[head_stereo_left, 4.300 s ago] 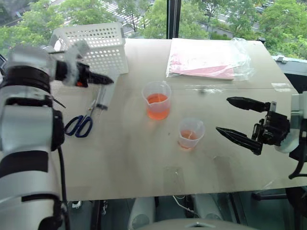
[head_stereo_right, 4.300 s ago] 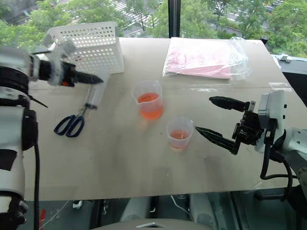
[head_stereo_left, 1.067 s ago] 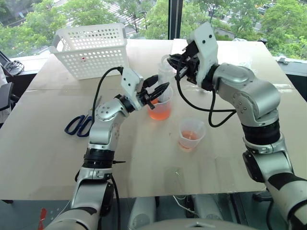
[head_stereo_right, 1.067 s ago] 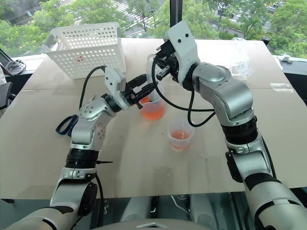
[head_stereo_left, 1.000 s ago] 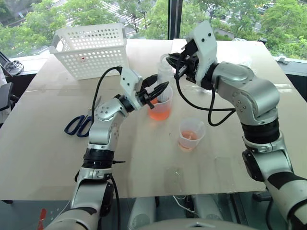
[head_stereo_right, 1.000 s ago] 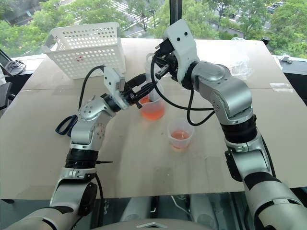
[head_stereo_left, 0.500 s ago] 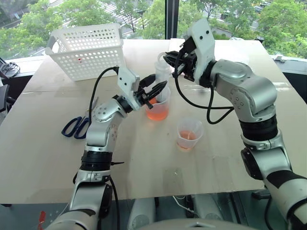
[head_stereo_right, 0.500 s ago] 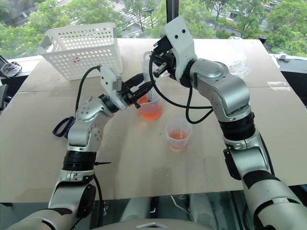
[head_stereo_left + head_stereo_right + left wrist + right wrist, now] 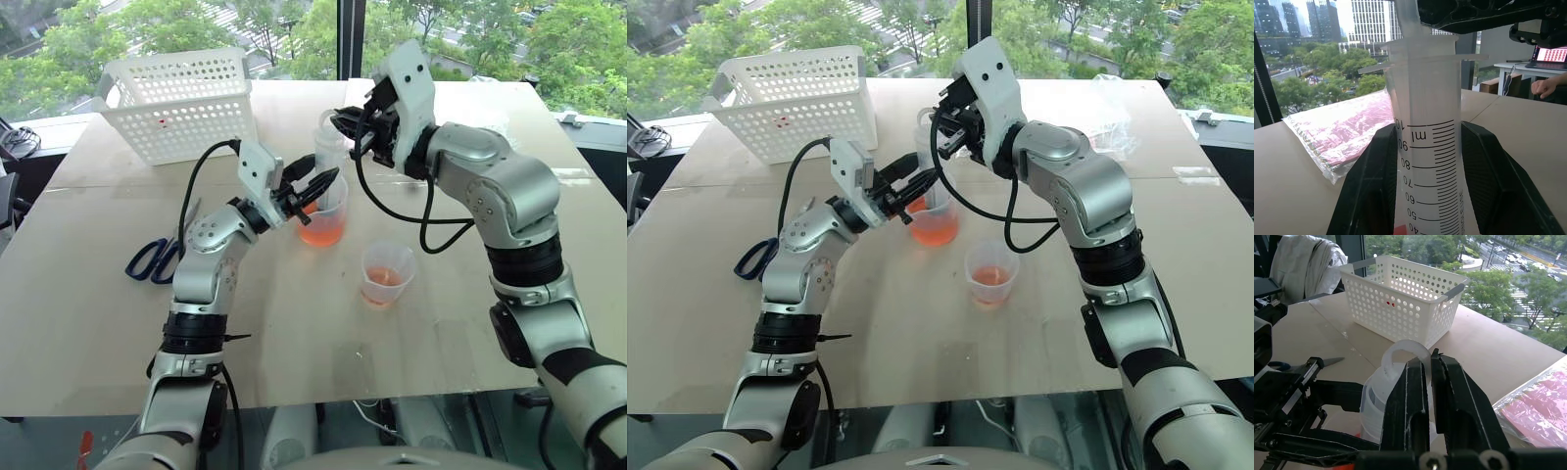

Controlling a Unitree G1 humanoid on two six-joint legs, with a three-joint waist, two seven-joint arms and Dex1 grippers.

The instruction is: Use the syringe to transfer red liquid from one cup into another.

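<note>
The clear syringe stands upright with its lower end inside the larger spouted cup, which holds red liquid. My left gripper is shut on the syringe's barrel, a black finger on each side. From the right, my right gripper is shut on the plunger ring. The smaller cup, with a little red liquid, stands just in front and to the right, touched by neither gripper.
A white perforated basket stands at the back left. Blue-handled scissors lie on the left of the table. A clear bag with pink contents lies at the back right.
Since the oldest frames my left gripper has carried the syringe from near the basket to the larger cup, and my right gripper has shut on the plunger ring. Little has moved in the last few frames.
</note>
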